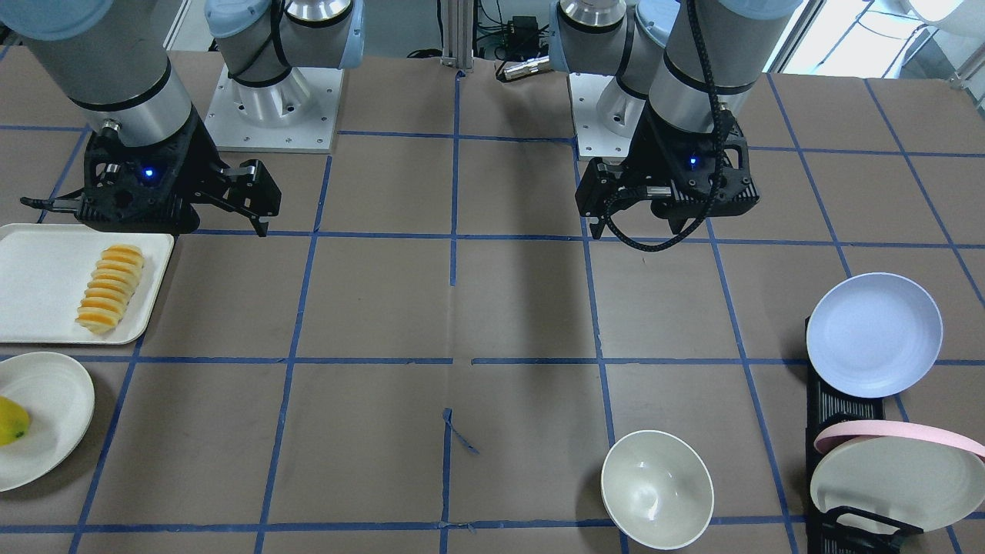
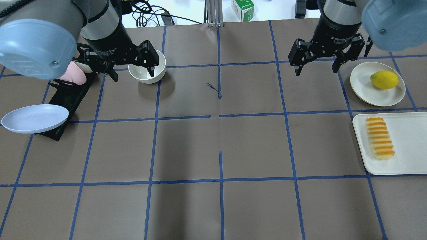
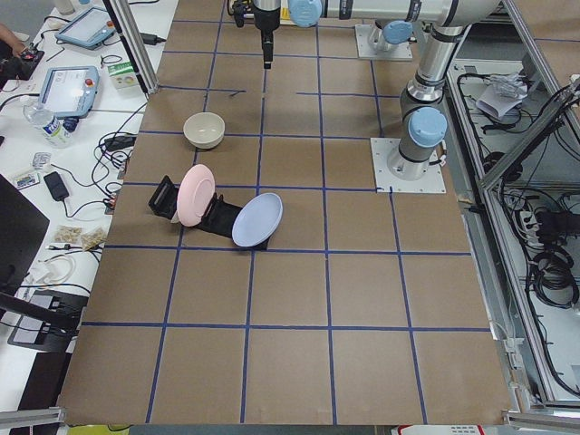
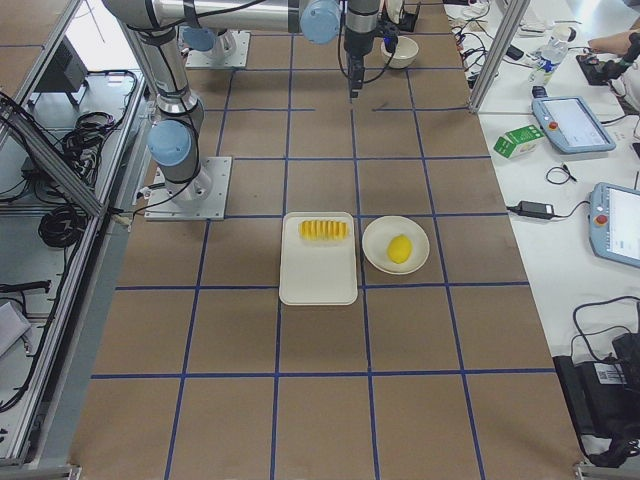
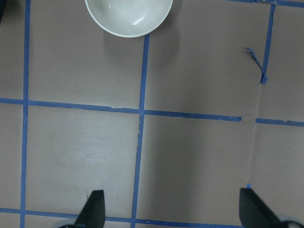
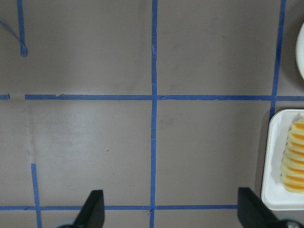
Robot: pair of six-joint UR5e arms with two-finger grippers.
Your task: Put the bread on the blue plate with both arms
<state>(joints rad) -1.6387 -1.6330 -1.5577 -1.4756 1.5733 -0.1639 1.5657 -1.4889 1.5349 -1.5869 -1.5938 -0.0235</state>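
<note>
A big brown counter (image 2: 220,146) fills the room's middle, and blue tape lines cut it into squares. A white tray (image 2: 407,160) sits at one end of it.

The bread (image 2: 379,137) lies on the tray, close to the tray's inner edge. Its orange tops face up. Nothing touches it.

A white plate (image 2: 363,90) with a yellow fruit (image 2: 384,80) on it sits just beside the tray.

The right claw (image 2: 315,71) hangs in the air near the tray, off toward the middle of the counter. Its two fingers (image 6: 92,209) are spread wide apart. It holds nothing and touches nothing.

The left claw (image 2: 133,76) hangs in the air far from the tray, over the other half of the counter. Its fingers (image 5: 93,209) are spread wide too, with only bare counter between them. It holds nothing.

The blue plate (image 2: 35,118) is at the far end of the counter from the tray. It leans tilted on a black rack (image 2: 66,100). A pink-rimmed plate (image 2: 71,75) stands in that same rack. A cream bowl (image 2: 141,74) sits on the counter, far from the tray as well.
</note>
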